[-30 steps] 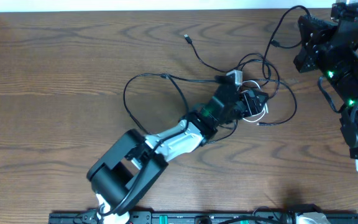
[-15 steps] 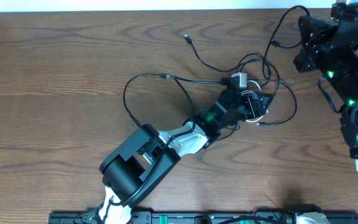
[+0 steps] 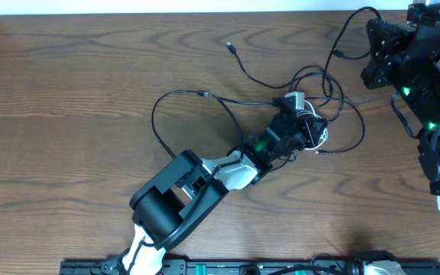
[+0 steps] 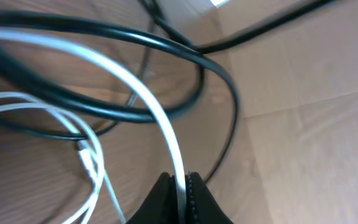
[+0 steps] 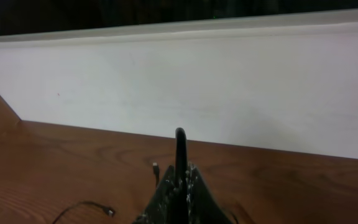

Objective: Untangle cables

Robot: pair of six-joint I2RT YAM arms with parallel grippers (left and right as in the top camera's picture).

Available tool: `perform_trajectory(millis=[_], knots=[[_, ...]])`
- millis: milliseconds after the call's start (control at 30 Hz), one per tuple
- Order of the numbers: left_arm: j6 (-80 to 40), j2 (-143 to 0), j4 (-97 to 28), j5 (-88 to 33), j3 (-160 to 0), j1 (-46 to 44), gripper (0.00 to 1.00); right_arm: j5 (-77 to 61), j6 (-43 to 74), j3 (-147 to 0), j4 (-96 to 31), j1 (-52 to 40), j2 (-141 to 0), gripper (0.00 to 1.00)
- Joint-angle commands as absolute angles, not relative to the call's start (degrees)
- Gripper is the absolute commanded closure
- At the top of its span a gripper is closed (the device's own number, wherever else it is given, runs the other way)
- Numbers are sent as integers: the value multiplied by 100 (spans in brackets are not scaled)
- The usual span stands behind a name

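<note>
My left claw (image 4: 180,182) is pressed together on the thin white cable (image 4: 164,118). The cable comes straight out from between the tips and then bends away to the claw's left. More white loops lie on that same side, low against the brown wood-grain surface (image 3: 67,92). Ahead of the claw, the long thin black cable (image 4: 104,34) sweeps across in wide curves and crosses the white one. From the wrist view I cannot tell which strand lies on top.

From overhead, the left claw (image 3: 312,131) sits in the middle of the knot, with a white plug (image 3: 292,99) just beside it. The black cable (image 3: 159,114) throws one big loop out behind the claw, alongside my arm. Another strand runs off to a small black plug (image 3: 229,47), well apart from the claw.

My right claw (image 5: 180,149) is pressed together on the black cable. It is held above the surface and faces a white wall (image 5: 229,87). The white cable lies well apart from it, with thin black strands showing low in its wrist view.
</note>
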State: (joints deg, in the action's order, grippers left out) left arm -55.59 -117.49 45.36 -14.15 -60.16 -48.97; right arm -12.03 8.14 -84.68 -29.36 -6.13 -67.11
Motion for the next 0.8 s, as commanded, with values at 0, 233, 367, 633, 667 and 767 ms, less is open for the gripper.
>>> perform_trajectory(millis=[0,233,367,633,667,767], knots=[[-5205,-11703,4595,-1767,-6099,-4840,93,-1240,875,-8586,-2912,-644,-6646,99],[-4676,-11205,3658,-2268,-6099,-4364,92,-1103,878,-8586,-2919,-642,-6643,99],[-3435,-10471,1968,-2134,-6099,-4003,93,-716,875,-8586,-2934,-642,-6643,99],[-2869,-8466,-764,-1903,-6099,-2252,92,600,875,-8582,-3155,-642,-6681,99],[-2797,-8224,-943,-1903,-6099,-1962,93,799,873,-8582,-3192,-639,-6696,99],[-2480,-7535,-1291,-1900,-6099,-1094,93,1347,873,-8582,-3280,-591,-6788,99]])
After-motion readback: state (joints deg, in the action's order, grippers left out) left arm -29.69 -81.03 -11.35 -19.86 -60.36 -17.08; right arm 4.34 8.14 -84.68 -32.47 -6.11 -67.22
